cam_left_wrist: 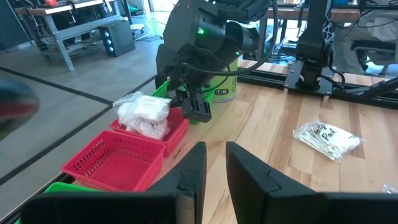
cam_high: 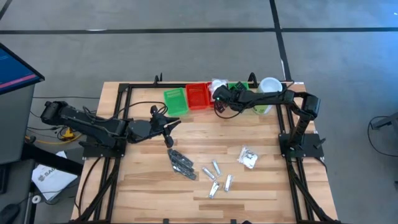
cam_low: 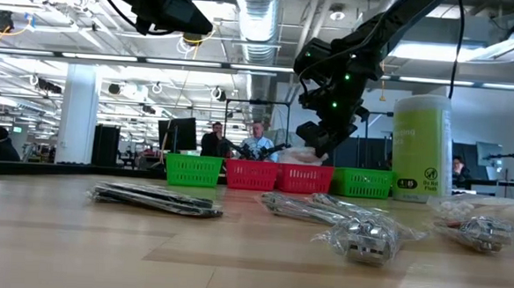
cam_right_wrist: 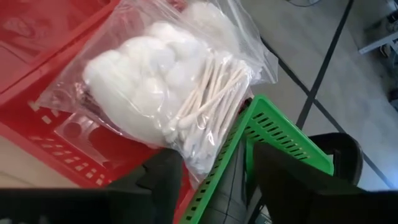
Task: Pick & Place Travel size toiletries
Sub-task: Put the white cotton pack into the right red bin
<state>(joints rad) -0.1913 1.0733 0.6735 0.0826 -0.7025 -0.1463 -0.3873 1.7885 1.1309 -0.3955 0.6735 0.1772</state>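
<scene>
Plastic glare hides much of what lies on the bench (cam_high: 261, 186): in the low view the silver tubes (cam_low: 358, 233) and the flat black pieces (cam_low: 157, 200) blur into shiny heaps, and in the high view the black pieces (cam_high: 180, 163) seem to lie with their long axes running diagonally, though single items are hard to separate. One white packet (cam_left_wrist: 144, 113) is a clear bag of cotton balls and cotton swabs; it sits in the right-hand red tray (cam_left_wrist: 163, 135), bulging over the tray's rim, and the right wrist view shows its swabs (cam_right_wrist: 208, 102) bundled parallel, slanting along the bag's length toward the green tray (cam_right_wrist: 273, 134) beside it. A second white packet (cam_high: 249, 157) lies flat on the bench near the right arm's base, cut off at its edges by reflections. The right pincer (cam_left_wrist: 194, 104) hangs just above the bag in the red tray, fingers spread apart and gripping nothing. The left pincer (cam_high: 171, 127) waits over the bench near the other green tray (cam_high: 176, 101), fingers close together with a narrow gap, empty. The tall pale green cylinder (cam_low: 422, 148) stands at the right end of the row of trays.
</scene>
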